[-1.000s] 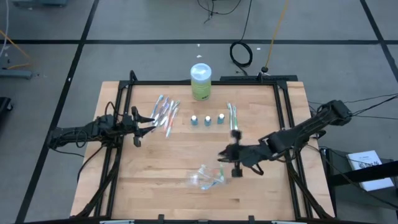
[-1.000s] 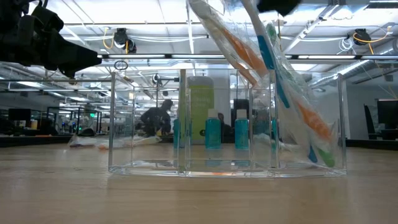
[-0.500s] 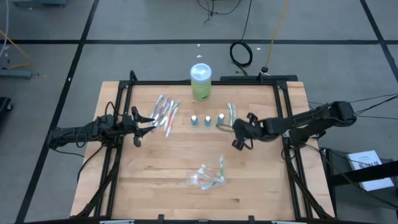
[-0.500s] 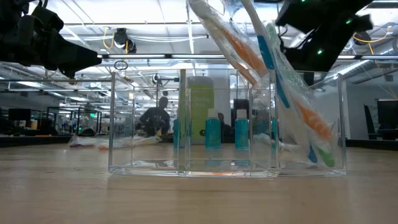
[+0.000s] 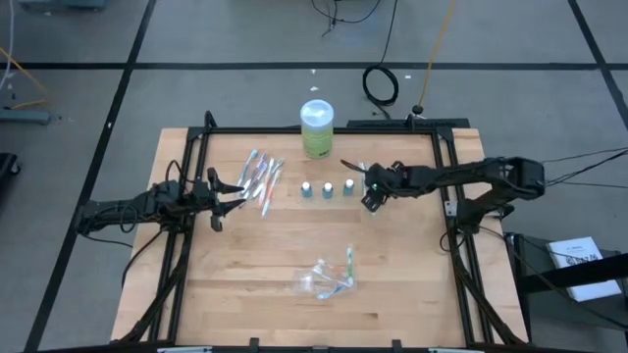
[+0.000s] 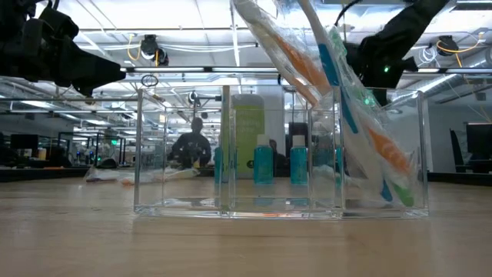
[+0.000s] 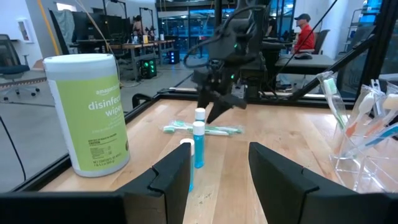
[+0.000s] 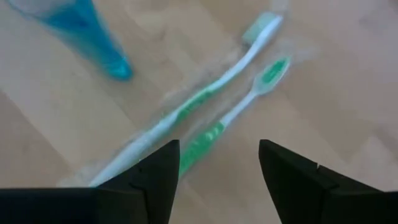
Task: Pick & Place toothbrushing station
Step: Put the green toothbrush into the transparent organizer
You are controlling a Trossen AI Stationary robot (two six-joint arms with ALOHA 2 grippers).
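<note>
**Lining up on the green brushes**

From above, we see our right gripper [image 5: 371, 192] just right of the blue bottles, over two green brushes [image 5: 363, 176]; the organizer [image 5: 329, 279] sits near the front edge. The left gripper [image 5: 224, 192] waits open at the left edge.

At the right wrist, the brushes lie mostly toward the open left finger. We should centre on one handle before closing.

Both grippers [image 5: 231, 188] [image 5: 367, 195] open, only the right one low.

Wrapped toothbrushes [image 6: 338, 100] lean tilted in clear organizer [image 6: 280, 150].
</note>
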